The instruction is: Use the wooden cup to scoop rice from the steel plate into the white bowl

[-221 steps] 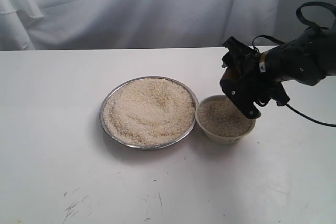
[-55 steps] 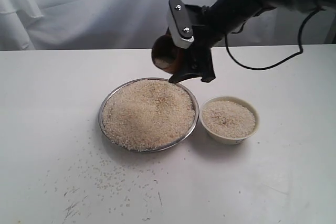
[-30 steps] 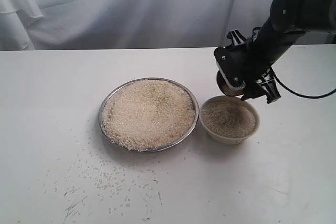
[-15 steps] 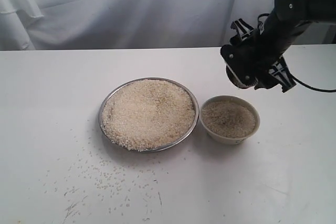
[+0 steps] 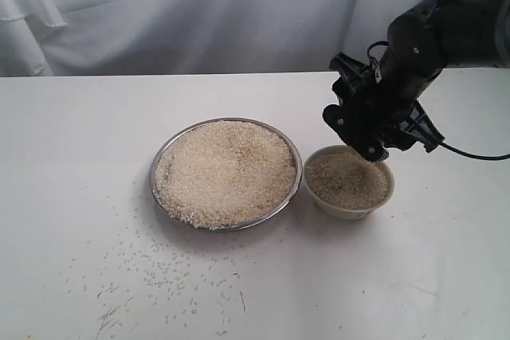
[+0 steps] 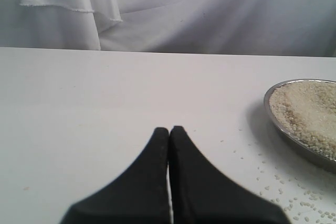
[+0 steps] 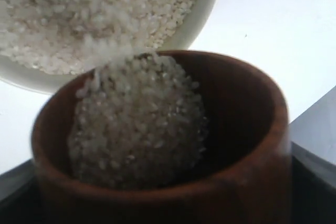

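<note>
The steel plate (image 5: 154,174) holds a heap of rice (image 5: 225,169) at the table's middle. Just right of it stands the white bowl (image 5: 343,210), nearly full of rice. My right gripper (image 5: 368,139) hangs over the bowl's far rim, shut on the wooden cup (image 7: 252,98), which it mostly hides in the exterior view. In the right wrist view the cup is tipped, and the rice (image 7: 139,124) in it spills over its lip into the white bowl (image 7: 205,9). My left gripper (image 6: 169,129) is shut and empty, over bare table left of the steel plate (image 6: 294,142).
Loose grains (image 5: 159,264) lie scattered on the white table in front of the plate, and the left wrist view shows these grains (image 6: 273,184) too. A white cloth (image 5: 199,13) hangs behind the table. The right arm's cable (image 5: 478,154) trails at the right.
The right gripper has stayed with the cup over the bowl's far rim and tipped it. The left gripper, plate and bowl stay put.
</note>
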Controlling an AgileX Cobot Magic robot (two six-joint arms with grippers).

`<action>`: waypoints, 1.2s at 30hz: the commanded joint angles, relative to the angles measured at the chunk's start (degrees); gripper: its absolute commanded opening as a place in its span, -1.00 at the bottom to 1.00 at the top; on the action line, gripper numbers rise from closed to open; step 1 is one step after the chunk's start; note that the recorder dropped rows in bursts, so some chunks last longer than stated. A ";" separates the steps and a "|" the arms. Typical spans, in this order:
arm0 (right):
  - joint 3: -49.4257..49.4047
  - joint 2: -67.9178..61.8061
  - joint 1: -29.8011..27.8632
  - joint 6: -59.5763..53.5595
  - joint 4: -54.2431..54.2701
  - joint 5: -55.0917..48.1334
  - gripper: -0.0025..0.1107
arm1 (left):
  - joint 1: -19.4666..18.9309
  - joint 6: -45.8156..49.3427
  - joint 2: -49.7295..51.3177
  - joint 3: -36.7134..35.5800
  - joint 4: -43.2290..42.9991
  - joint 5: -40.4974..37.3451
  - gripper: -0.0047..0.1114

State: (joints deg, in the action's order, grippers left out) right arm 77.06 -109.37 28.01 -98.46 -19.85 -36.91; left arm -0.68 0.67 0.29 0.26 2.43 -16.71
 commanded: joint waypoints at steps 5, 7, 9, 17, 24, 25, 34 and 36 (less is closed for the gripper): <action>-0.23 0.85 2.43 3.90 -9.47 0.92 -0.96 | 0.09 -0.18 -0.29 -0.26 0.04 0.36 -0.92; -0.23 0.85 3.40 4.57 -11.69 0.55 -0.96 | 0.09 -0.18 -0.29 -0.26 0.04 0.36 -0.92; -0.23 0.85 4.02 5.46 -13.29 0.28 -0.96 | 0.09 -0.18 -0.29 -0.26 0.04 0.36 -0.92; -0.23 0.85 6.32 8.50 -19.18 -1.52 -0.96 | 0.09 -0.18 -0.29 -0.26 0.04 0.36 -0.92; -0.23 0.85 6.33 9.13 -22.31 -2.39 -0.96 | 0.09 -0.18 -0.29 -0.26 0.04 0.36 -0.92; -0.23 0.85 6.33 9.24 -22.68 -2.42 -0.96 | 0.09 -0.18 -0.29 -0.26 0.04 0.36 -0.92; -0.23 0.85 6.33 9.38 -25.31 -3.85 -0.96 | 0.09 -0.18 -0.29 -0.26 0.04 0.36 -0.92; -0.23 0.85 6.33 9.38 -25.59 -3.85 -0.96 | 0.09 -0.18 -0.29 -0.26 0.04 0.36 -0.92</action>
State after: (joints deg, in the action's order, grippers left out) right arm 77.06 -109.37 33.97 -89.12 -44.23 -40.31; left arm -0.68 0.67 0.29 0.26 2.43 -16.71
